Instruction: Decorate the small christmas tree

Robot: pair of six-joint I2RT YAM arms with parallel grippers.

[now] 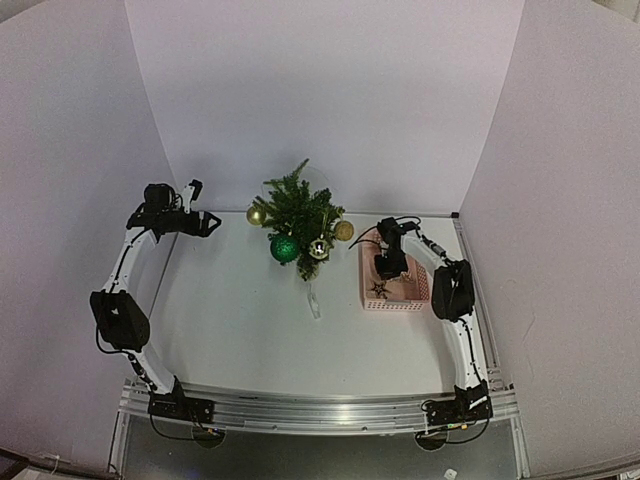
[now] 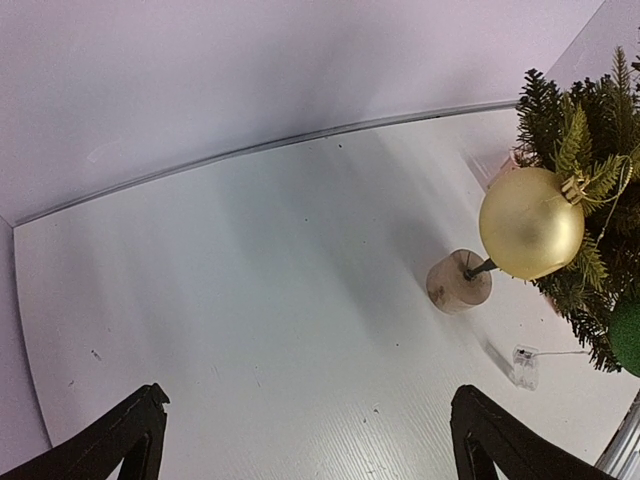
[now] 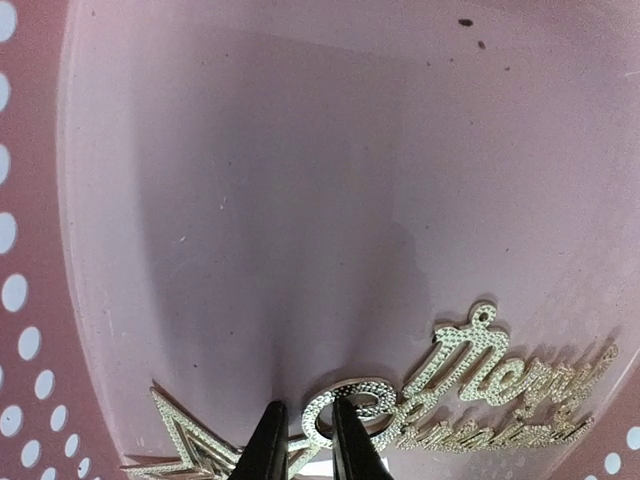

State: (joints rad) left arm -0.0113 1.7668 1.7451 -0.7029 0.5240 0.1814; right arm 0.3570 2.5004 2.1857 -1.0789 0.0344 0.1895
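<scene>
Top view: one small christmas tree (image 1: 298, 212) stands at the desk's (image 1: 240, 320) back centre. It carries three gold balls (image 1: 257, 215) and one green ball (image 1: 284, 249). One pink basket (image 1: 395, 305) sits to its right, with my right claw (image 1: 386, 268) inside.

Left claw (image 1: 207, 223): apart, left of the tree.

Left wrist view: only one gold ball shows, plus the tree's pale base (image 2: 459, 283), not made out from above.

Right wrist view: one star (image 3: 190, 440) and one script ornament (image 3: 500, 390). My fingers (image 3: 268, 450) are nearly together astride its loop. Pinching or not, I cannot tell.
</scene>
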